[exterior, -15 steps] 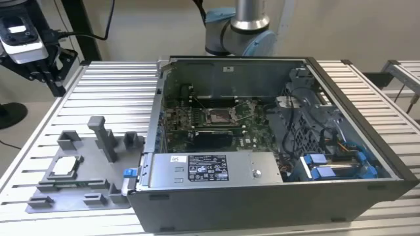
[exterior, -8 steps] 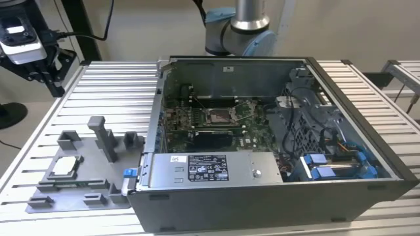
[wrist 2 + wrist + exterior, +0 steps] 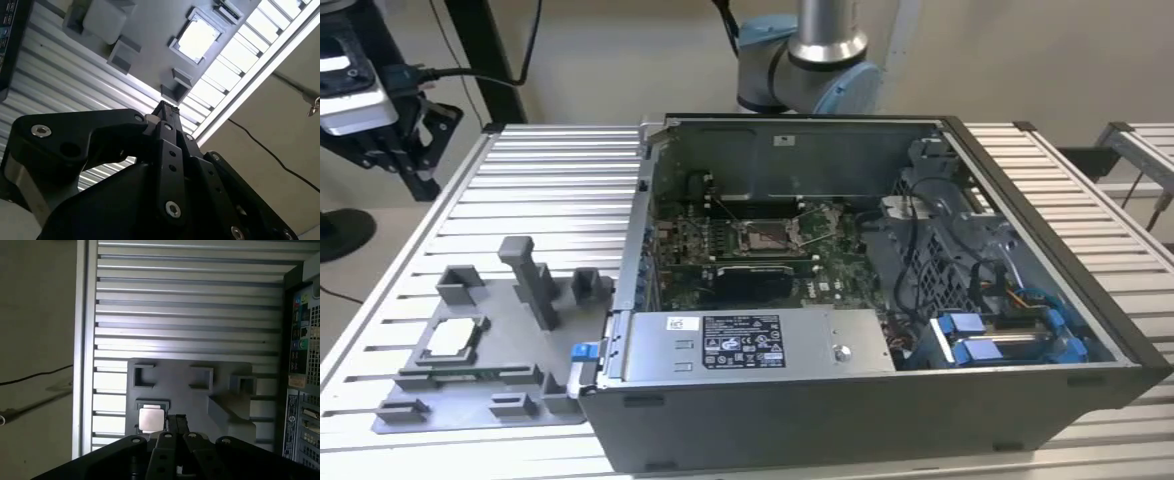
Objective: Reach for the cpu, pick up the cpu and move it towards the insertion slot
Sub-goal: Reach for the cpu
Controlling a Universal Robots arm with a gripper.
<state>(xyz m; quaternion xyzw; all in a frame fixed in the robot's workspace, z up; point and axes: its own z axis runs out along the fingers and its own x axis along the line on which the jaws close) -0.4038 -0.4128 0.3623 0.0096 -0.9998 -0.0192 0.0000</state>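
One cpu [image 3: 450, 340] lies by the plate's [image 3: 460, 418] edge at the exterior view's left; one gripper [image 3: 178, 418], fingers together, holds nothing.

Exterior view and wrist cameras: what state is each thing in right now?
computer case: open, insides exposed.
cpu: lying flat in the grey fixture, not gripped.
insertion slot: empty, dark centre showing.
gripper: shut, holding nothing, clear of the cpu.

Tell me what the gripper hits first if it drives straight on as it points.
Likely the grey fixture plate, just beside the cpu, not the chip itself; in the first wrist view the gripper lines up next to its pocket. Depth is unclear.
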